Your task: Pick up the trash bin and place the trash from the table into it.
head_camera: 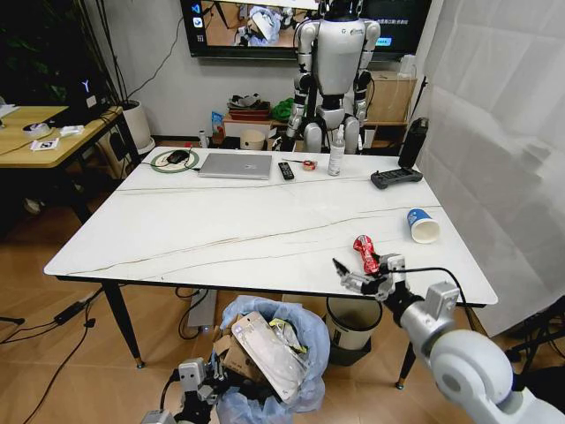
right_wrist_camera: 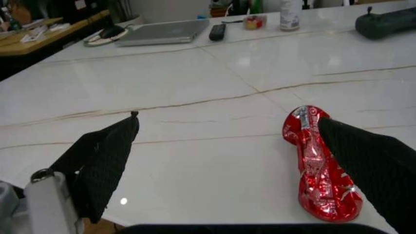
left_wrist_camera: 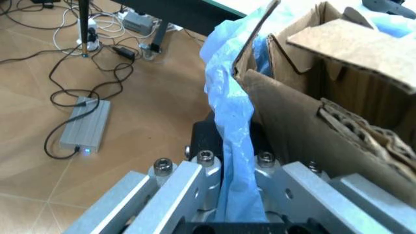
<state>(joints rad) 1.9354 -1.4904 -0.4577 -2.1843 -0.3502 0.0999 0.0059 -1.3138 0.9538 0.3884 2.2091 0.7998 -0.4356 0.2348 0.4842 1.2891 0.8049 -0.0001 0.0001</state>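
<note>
The head camera looked forward and down across the table point(head_camera: 221, 230) from its near edge. The left wrist camera sat low beside the trash bin point(left_wrist_camera: 231, 122), pressed close to its bag, facing the floor. The right wrist camera skimmed low over the tabletop; both it and the head view held the red can point(right_wrist_camera: 318, 165)

The right end effector point(head_camera: 362, 273) sits over the near edge of the counter point(head_camera: 221, 234), jaws spread. A crushed can point(head_camera: 365, 253) lies on the counter just beyond it, beside one finger point(right_wrist_camera: 373, 165). A paper cup point(head_camera: 423, 225) lies on its side farther beyond, toward the counter's right edge. At the far edge rest a laptop point(head_camera: 236, 165) and a remote point(head_camera: 285, 170). The left end effector point(head_camera: 196, 387) is below the counter, clamped on the bag rim of the trash bin point(head_camera: 305, 349), which holds cardboard point(left_wrist_camera: 325, 97).
</note>
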